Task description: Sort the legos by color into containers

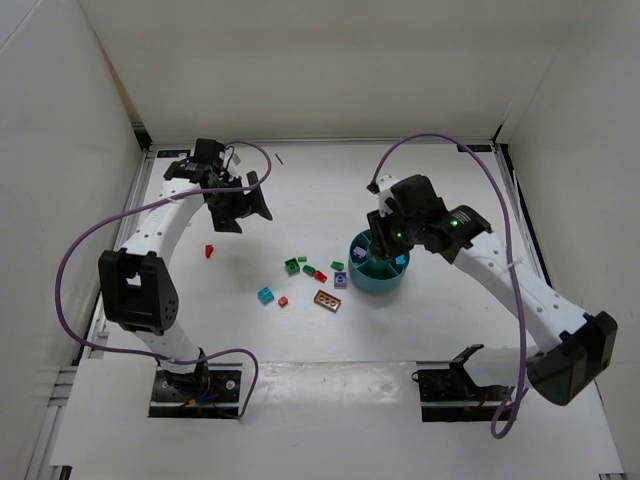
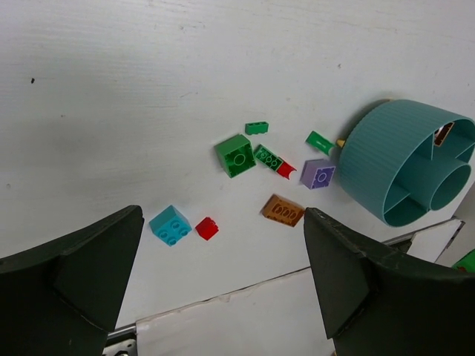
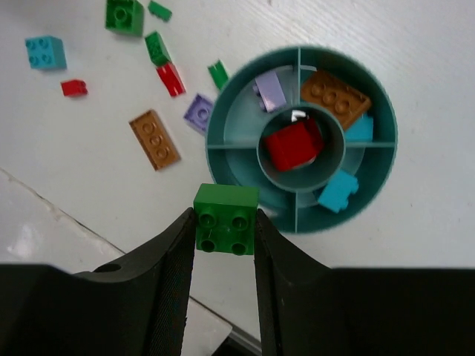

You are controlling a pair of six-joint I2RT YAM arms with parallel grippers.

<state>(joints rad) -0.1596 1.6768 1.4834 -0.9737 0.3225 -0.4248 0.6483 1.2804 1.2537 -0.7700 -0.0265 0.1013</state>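
Roughly a third done, I'd say: right gripper (image 3: pixel 225 222) pinching a green brick (image 3: pixel 225 230) over the teal bowl (image 3: pixel 210 148), a handful sorted inside, loose legos (image 1: pixel 292 265) at its nine o'clock from above, left gripper (image 1: pixel 243 205) spread wide

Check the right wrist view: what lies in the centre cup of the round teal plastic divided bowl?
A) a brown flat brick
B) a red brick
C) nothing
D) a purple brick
B: a red plastic brick fills the centre cup of the round teal plastic bowl, while the brown flat brick lies in an outer wedge.
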